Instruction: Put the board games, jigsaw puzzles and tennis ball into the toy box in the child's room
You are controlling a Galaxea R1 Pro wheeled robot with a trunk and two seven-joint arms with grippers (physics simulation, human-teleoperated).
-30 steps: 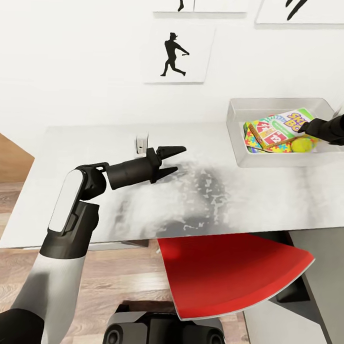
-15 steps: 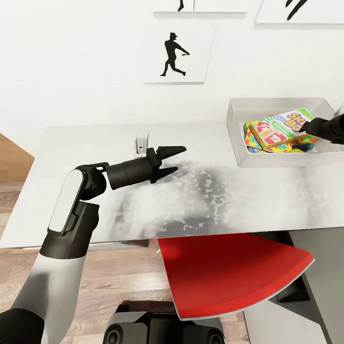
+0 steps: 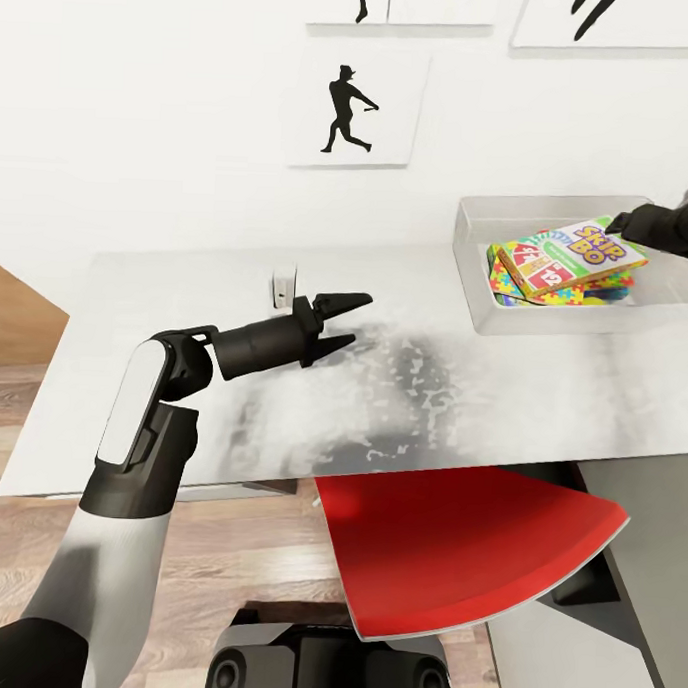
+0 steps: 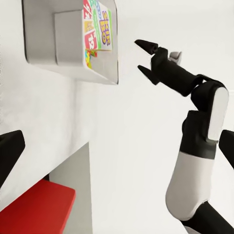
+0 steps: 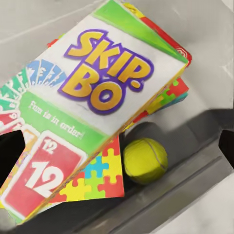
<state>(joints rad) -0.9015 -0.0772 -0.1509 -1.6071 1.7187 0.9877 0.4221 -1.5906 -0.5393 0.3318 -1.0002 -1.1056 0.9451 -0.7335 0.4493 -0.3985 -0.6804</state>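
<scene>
The pale grey toy box (image 3: 472, 217) stands at the table's (image 3: 432, 398) far right. Inside it the SKIP BO board game (image 3: 580, 250) lies tilted on top of other flat boxes and a jigsaw puzzle (image 3: 506, 285). In the right wrist view the tennis ball (image 5: 145, 160) rests on the bin floor beside the jigsaw puzzle (image 5: 100, 174), clear of the SKIP BO box (image 5: 97, 92). My right gripper (image 3: 617, 226) hovers open and empty above the box's right part. My left gripper (image 3: 343, 320) hangs open and empty over the middle of the table.
A red chair (image 3: 455, 549) is tucked under the table's front edge, right below me. A small white fitting (image 3: 283, 286) stands on the table behind the left gripper. Baseball silhouette prints (image 3: 349, 109) hang on the white wall. Wood floor shows at the left.
My right gripper has risen up and back out of the toy box. The tennis ball, seen beside its fingers a second ago, now lies in the bin. The left arm has not moved.
</scene>
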